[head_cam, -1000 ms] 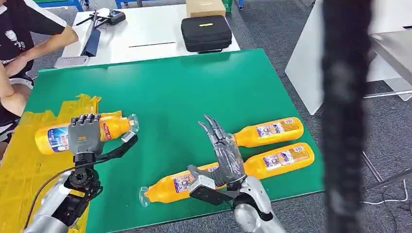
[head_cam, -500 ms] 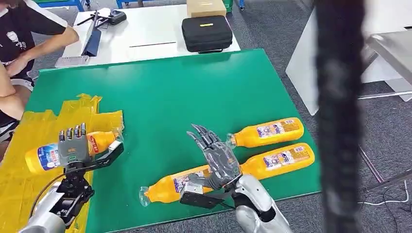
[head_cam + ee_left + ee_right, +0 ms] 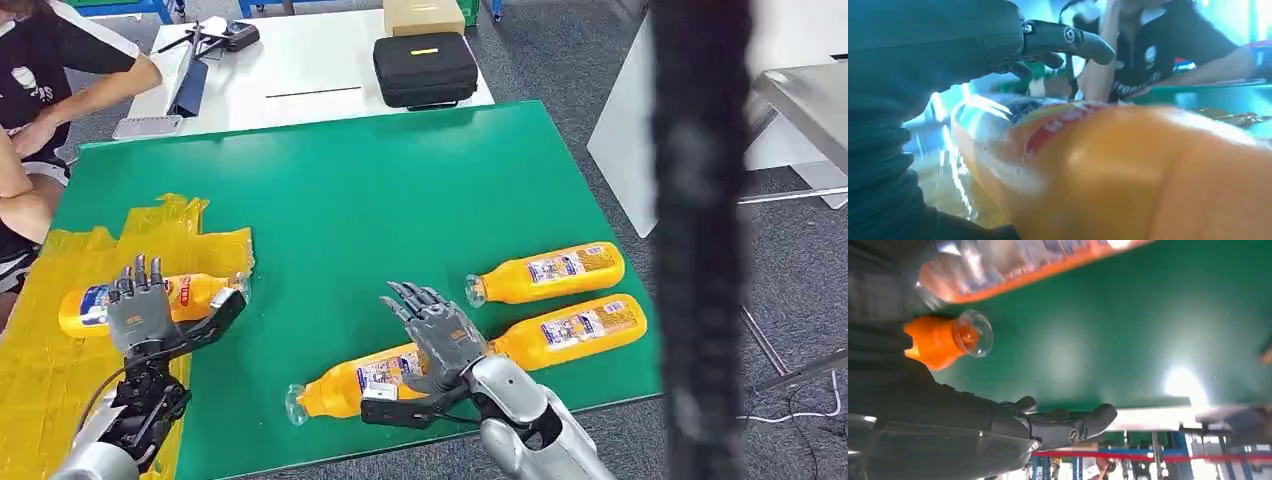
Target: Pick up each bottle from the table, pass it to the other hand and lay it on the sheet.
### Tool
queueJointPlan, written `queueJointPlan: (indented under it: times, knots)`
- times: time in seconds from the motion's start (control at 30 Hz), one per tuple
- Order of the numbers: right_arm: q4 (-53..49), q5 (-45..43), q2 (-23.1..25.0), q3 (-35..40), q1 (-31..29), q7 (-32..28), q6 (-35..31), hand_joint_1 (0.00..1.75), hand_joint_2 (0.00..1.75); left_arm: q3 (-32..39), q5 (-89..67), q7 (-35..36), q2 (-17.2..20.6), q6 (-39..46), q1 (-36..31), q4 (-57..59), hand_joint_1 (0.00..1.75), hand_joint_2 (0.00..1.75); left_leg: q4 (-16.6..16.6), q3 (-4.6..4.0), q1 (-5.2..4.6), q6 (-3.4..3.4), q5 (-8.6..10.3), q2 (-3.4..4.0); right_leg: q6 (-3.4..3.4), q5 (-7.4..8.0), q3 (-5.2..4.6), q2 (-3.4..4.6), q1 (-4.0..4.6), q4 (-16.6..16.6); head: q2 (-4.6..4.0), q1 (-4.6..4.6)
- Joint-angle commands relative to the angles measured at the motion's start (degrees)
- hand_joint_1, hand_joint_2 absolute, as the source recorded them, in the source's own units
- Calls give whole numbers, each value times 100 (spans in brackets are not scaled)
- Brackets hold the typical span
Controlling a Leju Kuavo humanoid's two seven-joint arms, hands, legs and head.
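— Grey carpet runs round a green table (image 3: 400,180) that fills the middle of the head view; what lies on it?

— At the lower left of the frame a crumpled yellow sheet (image 3: 60,330) covers the table's corner; one orange bottle (image 3: 190,292) lies on its side on that sheet, cap toward the centre of the frame; three more orange bottles lie on the bare green at the lower right.

— Name the three.

— The near bottle (image 3: 345,385) lies at the bottom centre, its clear cap pointing lower left; the middle bottle (image 3: 580,328) lies right of it; the far bottle (image 3: 550,270) lies just above that one, both with necks pointing left.

— And the left robot hand (image 3: 140,315)?

— It sits over the bottle on the sheet with fingers spread upward and thumb out to the right; nothing is clasped in it; the left wrist view shows the bottle large and blurred just beside the palm, fingers arched clear above it.

— The right robot hand (image 3: 440,330)?

— Fingers apart and empty, above the near bottle's body, between it and the neck of the far bottle.

— Anything behind?

— A white desk (image 3: 300,70) at the top of the frame bears a black case (image 3: 425,68); a person's arm (image 3: 90,90) rests at the upper left; a dark blurred post (image 3: 700,240) crosses the right side.
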Motion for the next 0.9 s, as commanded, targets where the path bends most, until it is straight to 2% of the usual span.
queueJointPlan:
  times: [0.03,0.07,0.1,0.13,0.2,0.27,0.3,0.33,0.43,0.47,0.6,0.8,0.9]
  knots:
    - [793,147,-315,419,-315,109,186,0,175,1713,2452,-2443,-807,-907,331,-588,0,175,-6,23,0,-9,-7,2,2,-7,25,-5,0,-8,0,4]
    - [853,201,-366,467,-309,112,227,0,175,1950,3840,-3636,-1012,-2208,471,-1065,0,175,-6,21,0,-8,-6,3,2,-5,23,-3,0,-8,0,0]
    - [924,217,-379,478,-304,109,244,0,175,2105,5190,-4342,-1134,-3593,691,-1631,0,175,-5,37,2,-13,-13,0,3,-12,43,-10,3,-10,0,0]
    - [991,291,-391,519,-326,114,283,0,175,2074,6146,-4653,-1210,-4509,934,-2222,0,175,-3,43,3,-17,-17,1,2,-15,48,-10,4,-9,0,0]
    - [1047,343,-365,476,-272,119,308,0,175,1614,7222,-4891,-1181,-5373,1421,-3347,0,175,-6,37,-3,-9,-7,-20,4,-15,42,-25,-1,-11,0,0]
    - [1044,353,-366,466,-236,119,315,0,175,1496,7345,-4638,-1194,-5366,1564,-3720,0,175,-10,73,-3,-12,-14,-40,10,-28,84,-40,-4,-18,0,0]
    - [1044,353,-366,466,-236,119,315,0,175,1496,7345,-4638,-1194,-5366,1564,-3720,0,175,-1,87,3,-19,-25,-24,12,-32,93,-26,2,-16,0,4]
    - [1017,358,-370,466,-225,119,314,0,175,1465,7388,-4587,-1162,-5363,1577,-3764,0,175,2,75,6,-16,-30,-26,-4,-38,82,-18,6,-13,0,0]
    - [1094,443,-344,361,-82,166,388,0,175,1185,8373,-4973,-1131,-6304,1909,-4367,0,175,-6,80,2,-20,-27,11,-29,-22,76,5,4,-14,0,2]
    - [1201,497,-340,355,-68,209,413,0,175,1088,8473,-4960,-1157,-6437,2041,-4668,0,175,1,93,7,-37,-40,17,-30,-33,88,1,8,-9,0,-2]
    - [1897,581,-254,388,-229,275,481,0,175,721,8767,-4800,-1231,-6765,2133,-5239,0,175,-4,94,7,-20,-29,-1,-27,-26,86,-14,11,-17,0,0]
    - [2688,772,-58,355,-403,539,634,0,175,346,8796,-4781,-1231,-6822,2015,-5465,0,175,-7,116,18,-49,-38,-5,-22,-29,105,-19,21,-23,0,0]
    - [2942,795,4,304,-475,591,649,0,175,286,8824,-4788,-1248,-6845,2056,-5562,0,175,-13,163,18,-31,-60,-7,-34,-34,98,-19,26,-29,0,2]
